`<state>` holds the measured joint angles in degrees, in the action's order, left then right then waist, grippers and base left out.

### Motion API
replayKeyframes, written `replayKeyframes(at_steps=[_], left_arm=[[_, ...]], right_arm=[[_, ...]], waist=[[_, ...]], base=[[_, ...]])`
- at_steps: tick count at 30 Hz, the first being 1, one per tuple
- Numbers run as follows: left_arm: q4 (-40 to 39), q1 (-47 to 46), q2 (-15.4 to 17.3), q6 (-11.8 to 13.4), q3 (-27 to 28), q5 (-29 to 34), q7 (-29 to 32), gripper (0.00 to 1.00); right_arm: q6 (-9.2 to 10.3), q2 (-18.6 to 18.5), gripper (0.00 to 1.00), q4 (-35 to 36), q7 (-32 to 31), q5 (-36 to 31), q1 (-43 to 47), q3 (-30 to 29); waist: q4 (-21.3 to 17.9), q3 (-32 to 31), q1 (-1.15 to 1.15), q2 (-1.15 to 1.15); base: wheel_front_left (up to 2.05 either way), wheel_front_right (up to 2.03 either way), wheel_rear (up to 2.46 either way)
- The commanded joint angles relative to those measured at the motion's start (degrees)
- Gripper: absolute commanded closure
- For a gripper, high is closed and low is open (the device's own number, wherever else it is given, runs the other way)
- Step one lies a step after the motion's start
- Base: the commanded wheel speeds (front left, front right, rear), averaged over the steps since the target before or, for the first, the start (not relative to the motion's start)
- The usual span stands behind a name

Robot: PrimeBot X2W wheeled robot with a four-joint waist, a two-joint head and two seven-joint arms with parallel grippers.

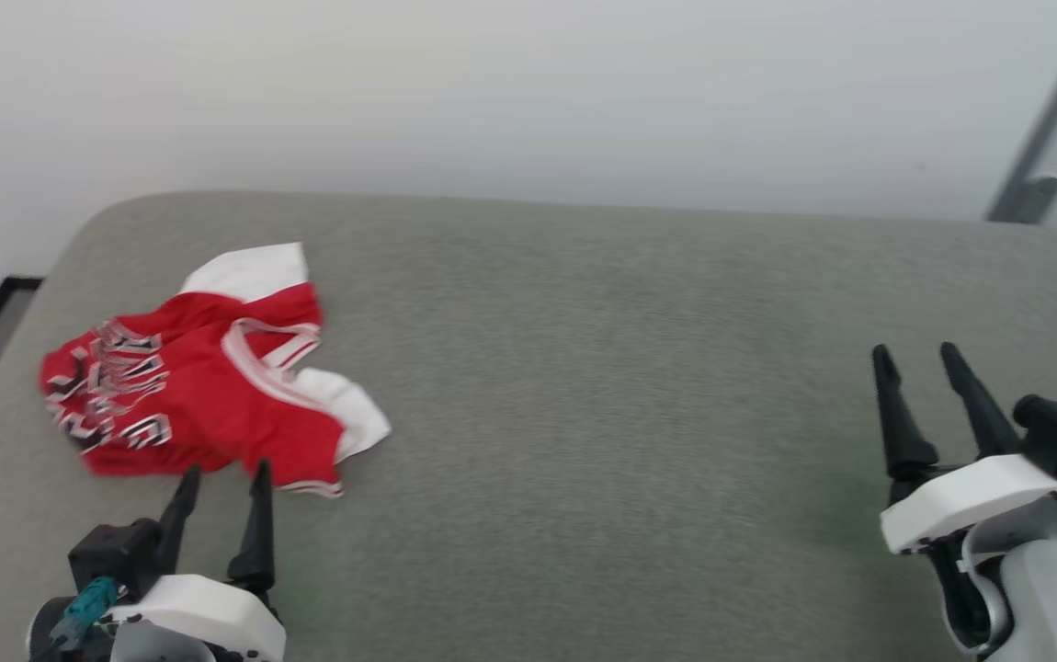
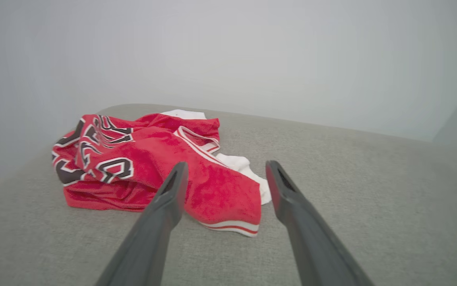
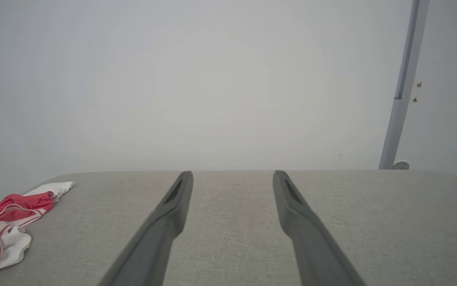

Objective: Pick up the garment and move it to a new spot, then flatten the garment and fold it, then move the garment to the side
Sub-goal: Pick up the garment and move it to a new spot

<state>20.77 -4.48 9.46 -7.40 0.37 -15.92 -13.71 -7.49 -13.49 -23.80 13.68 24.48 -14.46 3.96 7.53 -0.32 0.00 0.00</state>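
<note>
Jersey (image 1: 207, 386), red with white sleeves, is seen bunched up at the left end of the grey surface (image 1: 630, 414), just ahead of the left tool (image 1: 225, 469), whose jaws are spread apart and empty. The right tool (image 1: 914, 349), also spread and empty, is seen well away, so the left is judged nearer.

Left gripper (image 1: 226, 469) at the head view's lower left, 2 dark fingers (image 1: 257, 529) spread apart, pointing up, holding nothing, right gripper (image 1: 914, 349) at the lower right, its 2 fingers likewise spread, empty, tilted slightly left
</note>
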Motion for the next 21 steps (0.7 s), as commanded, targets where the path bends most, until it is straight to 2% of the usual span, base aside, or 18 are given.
replayKeyframes(at_steps=[1, 13, 21], left_arm=[[0.0, 0.0, 0.1, -0.1, 0.4, 1.3, -0.4, 0.0], [-3.0, 3.3, -3.0, 0.7, 5.1, 6.8, -1.6, 0.0], [-6.1, 6.3, -4.6, 0.8, 6.9, 7.7, -1.6, 0.0]], right_arm=[[0.0, 0.0, 0.0, 0.0, 0.4, -1.0, -0.1, 0.4], [0.0, 1.1, 0.0, -1.4, 1.6, -3.5, -2.8, 5.8], [0.01, 1.8, 0.0, -1.8, 1.6, -2.2, -1.5, 7.9]], waist=[[2.3, 0.0, 0.0, 0.0], [15.5, 0.8, 0.0, 0.0], [20.9, -0.5, 0.0, 0.0]], base=[[0.0, 0.0, 0.0], [0.0, 0.0, 0.0], [0.0, 0.0, 0.0]])
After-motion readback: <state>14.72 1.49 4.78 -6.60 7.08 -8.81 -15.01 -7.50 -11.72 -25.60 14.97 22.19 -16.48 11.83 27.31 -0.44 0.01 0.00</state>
